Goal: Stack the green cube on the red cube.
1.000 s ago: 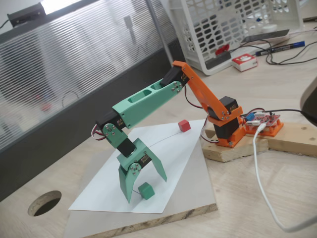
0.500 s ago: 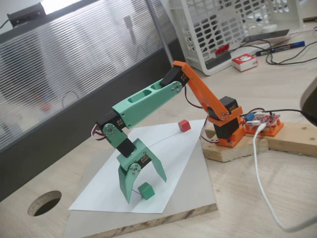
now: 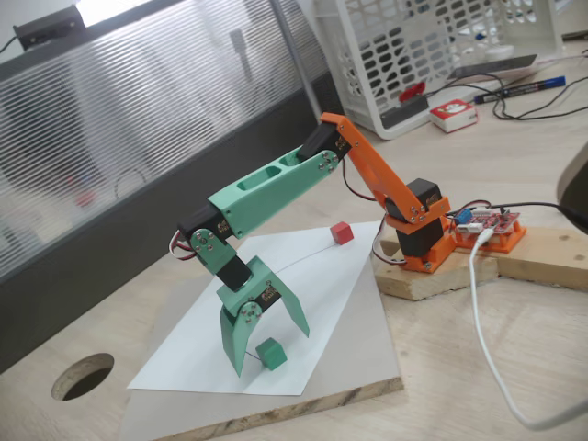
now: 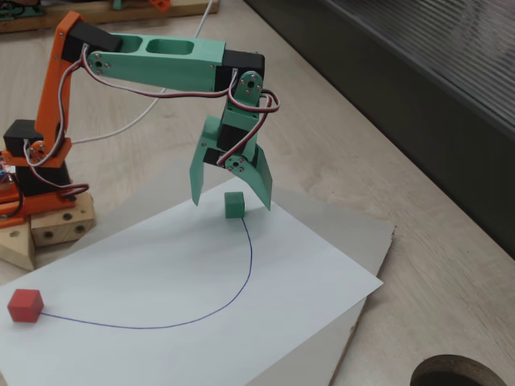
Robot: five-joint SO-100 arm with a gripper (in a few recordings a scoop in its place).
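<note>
The small matte teal-green cube (image 3: 270, 353) (image 4: 234, 204) sits on a white sheet of paper (image 3: 303, 322) (image 4: 201, 297), at one end of a thin blue pen line (image 4: 241, 277) that curves across the sheet to the small matte red cube (image 3: 342, 232) (image 4: 25, 305) at the other end, well apart. The green two-finger hand (image 3: 266, 354) (image 4: 231, 201) points down with its fingers spread wide, one on either side of the green cube, tips near the paper and not gripping it. The paper lies on a flat grey board on a pale wooden bench (image 3: 514, 367) (image 4: 322, 137). At the far right of the bench in a fixed view stands a white plastic basket (image 3: 413, 55).
</note>
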